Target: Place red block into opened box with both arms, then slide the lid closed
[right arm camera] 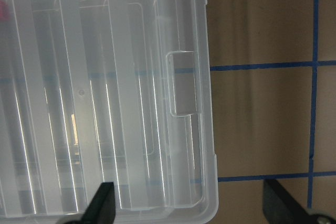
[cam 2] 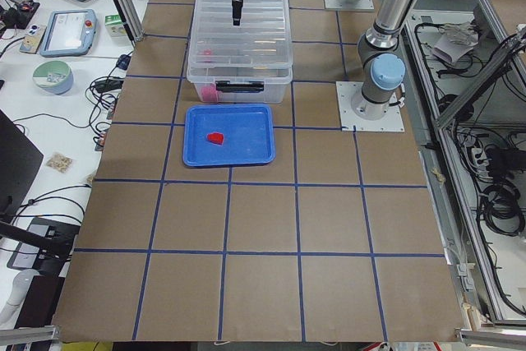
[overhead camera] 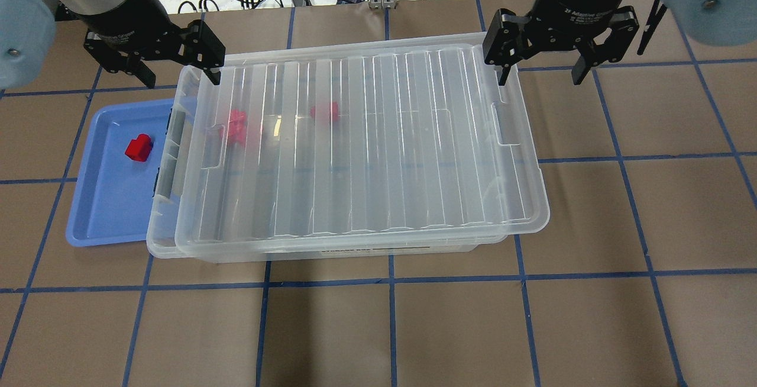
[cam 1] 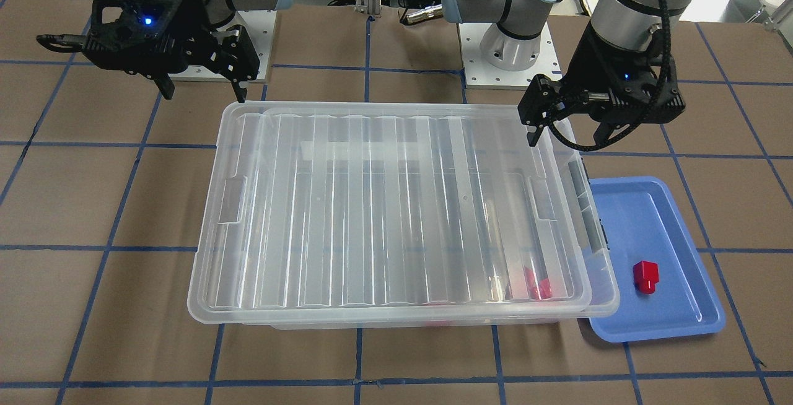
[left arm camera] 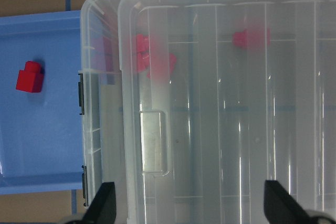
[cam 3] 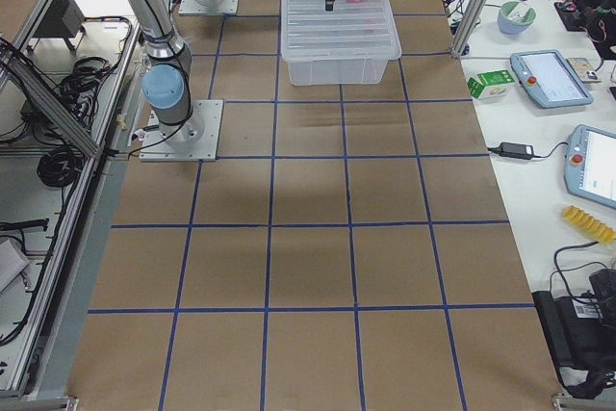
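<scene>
The box (overhead camera: 161, 244) — clear, with grey latches — sits between the left gripper (overhead camera: 180, 79) and the right gripper (overhead camera: 539, 79). The lid (overhead camera: 366, 150), ribbed and clear, lies flat on it, shifted toward the right gripper, so a narrow strip stays uncovered at the left gripper's end. Under it, red blocks (overhead camera: 325, 113) show blurred; one red block (overhead camera: 139, 148) lies outside, beyond that end

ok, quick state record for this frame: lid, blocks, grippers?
lid: on the box, shifted toward robot's right; strip at box's left end uncovered
inside box: at least two red blocks, seen through lid
blue tray: one red block, loose
left gripper: open, empty, raised over lid's left end
right gripper: open, empty, raised over lid's right end
</scene>
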Robot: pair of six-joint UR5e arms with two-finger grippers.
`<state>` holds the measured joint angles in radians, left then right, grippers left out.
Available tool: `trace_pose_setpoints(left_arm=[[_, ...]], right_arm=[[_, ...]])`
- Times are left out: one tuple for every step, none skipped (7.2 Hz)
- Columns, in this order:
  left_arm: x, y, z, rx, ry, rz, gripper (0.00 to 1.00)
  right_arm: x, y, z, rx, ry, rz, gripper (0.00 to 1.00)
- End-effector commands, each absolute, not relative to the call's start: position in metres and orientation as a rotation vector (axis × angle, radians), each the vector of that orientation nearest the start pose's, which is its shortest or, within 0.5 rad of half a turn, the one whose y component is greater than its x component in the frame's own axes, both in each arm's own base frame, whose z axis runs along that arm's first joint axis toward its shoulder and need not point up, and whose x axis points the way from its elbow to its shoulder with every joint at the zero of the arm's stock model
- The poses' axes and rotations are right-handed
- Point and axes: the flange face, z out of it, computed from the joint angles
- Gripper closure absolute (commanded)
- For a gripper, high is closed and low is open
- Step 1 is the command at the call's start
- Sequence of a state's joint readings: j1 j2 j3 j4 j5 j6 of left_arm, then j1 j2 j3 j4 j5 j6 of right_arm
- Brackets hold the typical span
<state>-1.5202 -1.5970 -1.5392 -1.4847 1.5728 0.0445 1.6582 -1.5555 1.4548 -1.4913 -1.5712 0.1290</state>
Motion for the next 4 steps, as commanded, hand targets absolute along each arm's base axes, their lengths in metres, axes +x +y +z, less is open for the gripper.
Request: trace_pose_setpoints(left_arm=[[-0.1071, -0.5183, 0.4984, -0.01, 3.133, -0.142, 0.0], [-0.1071, -0.5177, 0.499, -0.01, 3.133, -0.142, 0.0], [-0.1071, -0.5172, 0.4967, -0.01, 3.133, -0.134, 0.0], [-0.1071, -0.5173, 0.4942, -0.005, 3.134, -0.125, 0.0]], right_arm=[[0.1762, -0.4849, 0.5289, 0.065, 3.14, -0.031, 0.0], [0.1754, -0.4852, 0.5289, 0.067, 3.14, -0.031, 0.0], [0.1761, -0.4845, 0.5265, 0.067, 3.141, -0.022, 0.0], [0.1767, -0.4843, 0.5244, 0.07, 3.135, -0.016, 0.0]])
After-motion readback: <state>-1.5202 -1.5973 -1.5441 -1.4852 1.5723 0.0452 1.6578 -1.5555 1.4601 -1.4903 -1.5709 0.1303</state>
